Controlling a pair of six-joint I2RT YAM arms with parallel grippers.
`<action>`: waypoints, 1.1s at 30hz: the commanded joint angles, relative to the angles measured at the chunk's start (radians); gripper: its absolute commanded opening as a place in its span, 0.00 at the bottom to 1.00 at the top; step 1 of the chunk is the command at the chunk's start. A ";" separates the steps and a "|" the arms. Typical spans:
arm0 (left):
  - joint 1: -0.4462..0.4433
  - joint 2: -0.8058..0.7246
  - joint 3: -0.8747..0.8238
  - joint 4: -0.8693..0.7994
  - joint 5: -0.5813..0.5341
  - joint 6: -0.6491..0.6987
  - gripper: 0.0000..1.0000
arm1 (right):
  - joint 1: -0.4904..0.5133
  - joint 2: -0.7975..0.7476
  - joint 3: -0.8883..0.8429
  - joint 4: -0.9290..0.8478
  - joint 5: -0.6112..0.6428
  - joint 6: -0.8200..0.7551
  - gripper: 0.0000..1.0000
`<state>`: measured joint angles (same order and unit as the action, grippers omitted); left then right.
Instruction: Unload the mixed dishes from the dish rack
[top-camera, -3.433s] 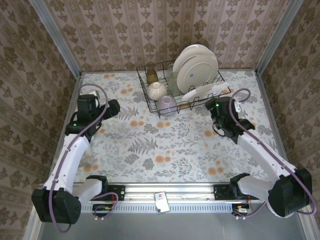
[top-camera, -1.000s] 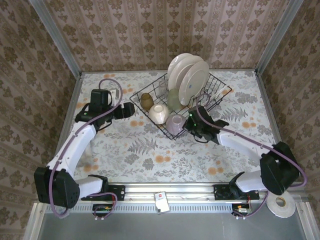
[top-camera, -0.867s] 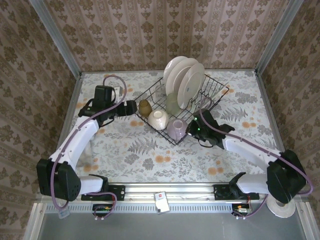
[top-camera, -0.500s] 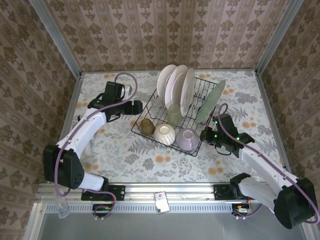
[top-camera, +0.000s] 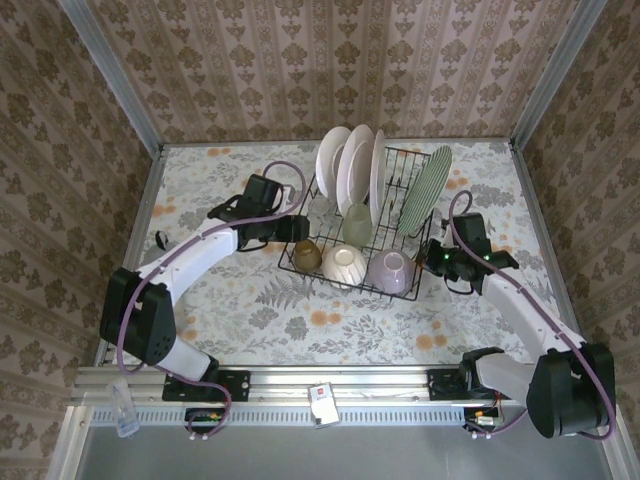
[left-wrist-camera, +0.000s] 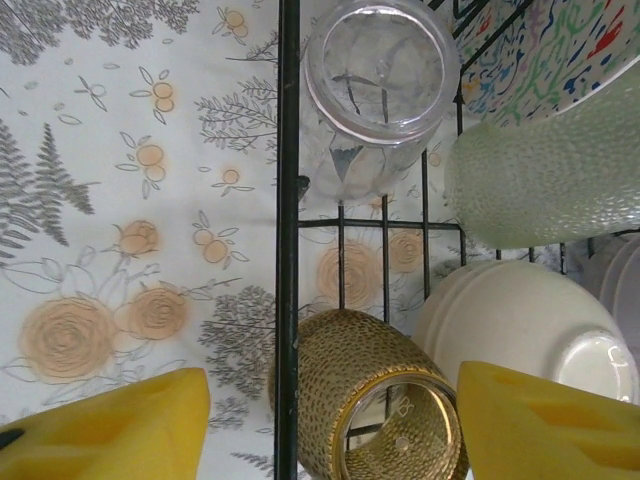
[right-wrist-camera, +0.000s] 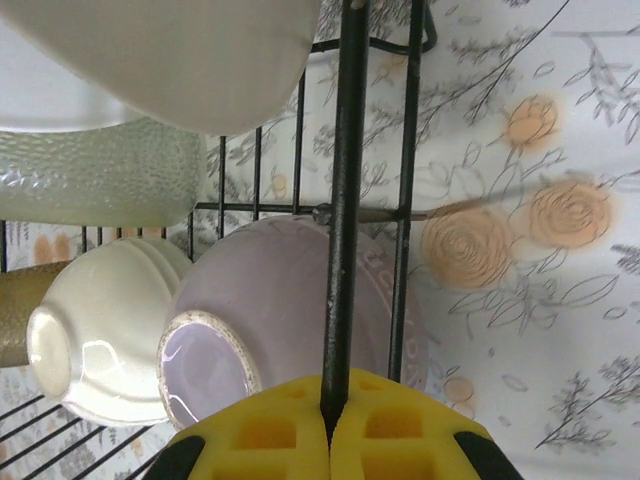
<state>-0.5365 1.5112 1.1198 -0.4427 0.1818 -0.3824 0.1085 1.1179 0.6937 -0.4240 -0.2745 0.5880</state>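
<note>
Dish rack (top-camera: 392, 170) sits on the table (top-camera: 230, 300) toward the far edge, about mid-width, with the dishes inside. Along its near side, left to right: brown cup (top-camera: 307, 255), cream bowl (top-camera: 343, 263), lavender bowl (top-camera: 392, 272), the bowls upside down. Green glass (top-camera: 358, 225) just behind them. White plates (top-camera: 345, 170) upright at the far end; patterned plate (top-camera: 425, 190) leaning at the right end. Left claw (left-wrist-camera: 330, 400) wide, one finger either side of the brown cup, astride the rack's left rim wire, no contact seen. Right claw (right-wrist-camera: 330, 425) pinched tight on the rack's right rim wire.
</note>
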 joint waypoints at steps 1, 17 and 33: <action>-0.027 0.017 -0.022 0.067 0.030 -0.074 0.63 | -0.061 0.055 0.018 0.023 0.156 -0.081 0.00; -0.038 -0.046 -0.041 0.071 -0.009 -0.101 0.77 | -0.124 -0.088 0.127 -0.046 0.272 -0.014 0.53; 0.073 -0.340 -0.184 0.257 0.185 -0.188 1.00 | -0.123 0.157 0.487 -0.029 0.288 -0.056 0.75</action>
<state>-0.4641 1.1992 0.9539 -0.2340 0.2916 -0.5323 -0.0124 1.2079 1.1107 -0.4377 -0.0250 0.5476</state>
